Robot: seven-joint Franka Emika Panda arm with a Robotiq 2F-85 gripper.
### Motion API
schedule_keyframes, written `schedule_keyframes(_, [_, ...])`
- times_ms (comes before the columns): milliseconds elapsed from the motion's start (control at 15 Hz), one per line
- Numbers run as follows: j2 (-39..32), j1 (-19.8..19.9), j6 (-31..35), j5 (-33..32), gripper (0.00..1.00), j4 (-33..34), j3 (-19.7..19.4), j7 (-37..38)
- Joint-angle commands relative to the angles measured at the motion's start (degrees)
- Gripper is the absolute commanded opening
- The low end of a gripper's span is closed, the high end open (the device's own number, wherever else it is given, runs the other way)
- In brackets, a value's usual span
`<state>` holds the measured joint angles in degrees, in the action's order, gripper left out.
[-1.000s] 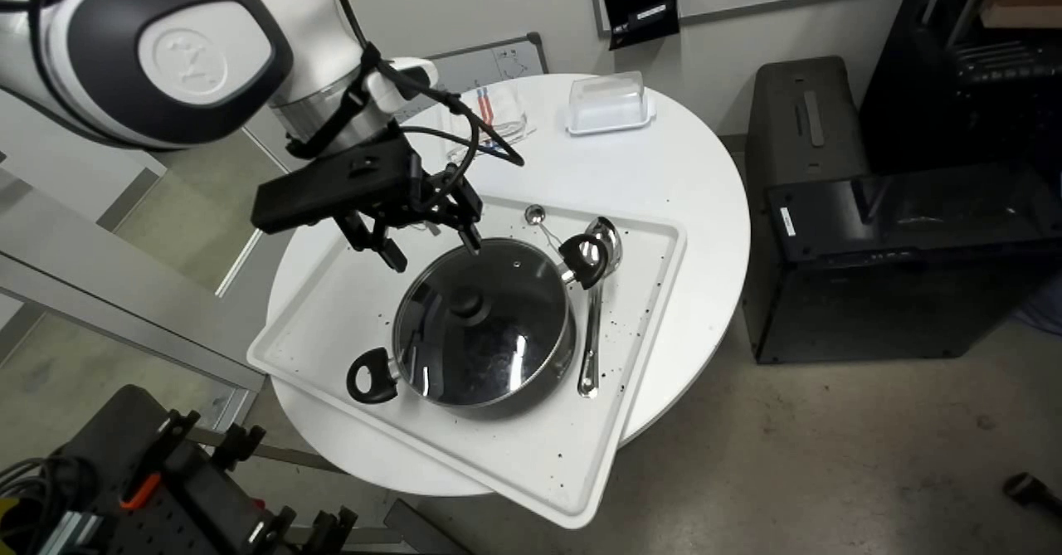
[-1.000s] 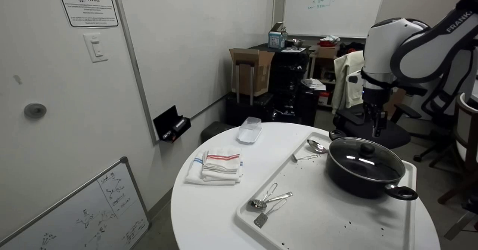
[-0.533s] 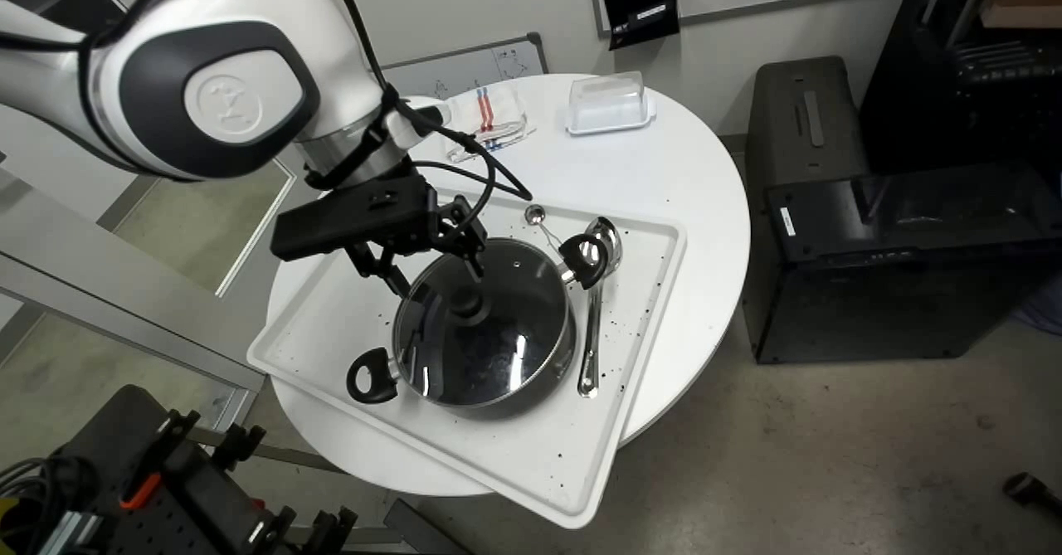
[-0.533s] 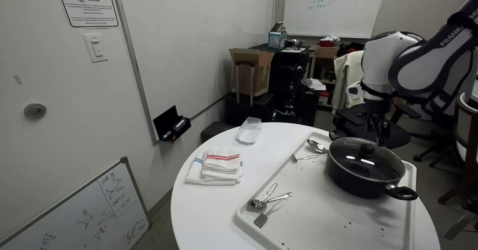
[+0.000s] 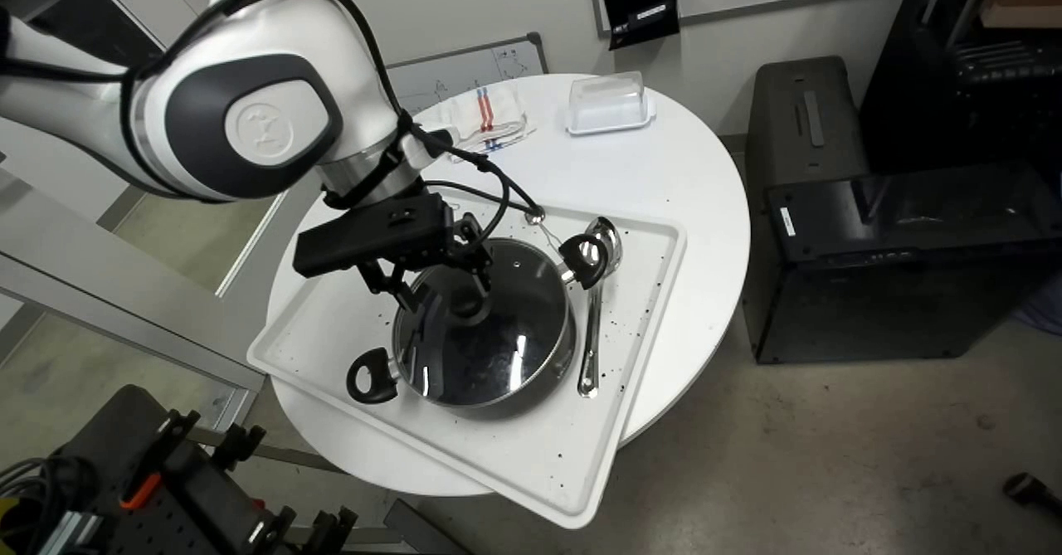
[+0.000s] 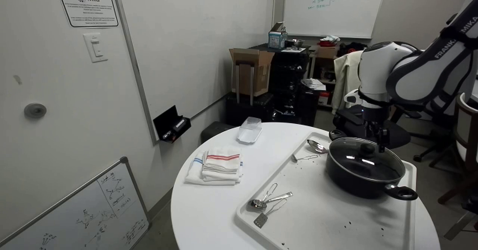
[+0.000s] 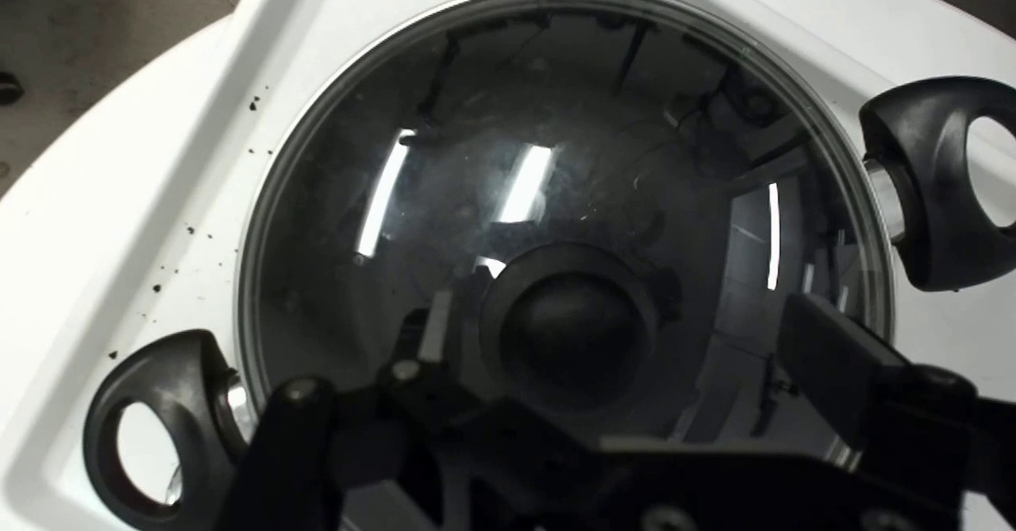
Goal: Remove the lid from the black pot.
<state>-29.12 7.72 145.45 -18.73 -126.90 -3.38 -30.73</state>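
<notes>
Lid [image 7: 587,190] sits on black pot [image 6: 351,184], centre of wrist view, right of frame in an exterior view. Gripper [image 7: 609,313] spread wide, nothing held, knob [image 7: 571,332] showing between its fingers [image 7: 829,356]. Probably stiff glass: moderately heavy, slick, breakable. Pinch the knob, not smooth glass; lift level.

In an exterior view, arm [image 5: 257,119] extends from approx. 10 o'clk, angled down twd 4. In an exterior view, forearm [image 6: 429,74] slopes in from abt 2 o'clk; wrist [image 6: 376,80] is approx. vert., pointing to 6. Gripper [image 7: 615,328] faces down, jaws spread w/ a wide gap btwn. In wrist view, one finger [image 7: 833,368] sits nr 4 o'clk of frame, the other nr 8, tips well apart.
</notes>
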Motion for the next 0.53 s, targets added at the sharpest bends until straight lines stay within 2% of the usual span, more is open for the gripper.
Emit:
schedule_keyframes(0, [-1.8,0.6,1.6,-1.3,1.00,2.1,0.1,-0.3])
schedule_keyframes(467, [-3.4,0.7,0.8,-1.2,1.00,3.7,-0.1,-0.2])
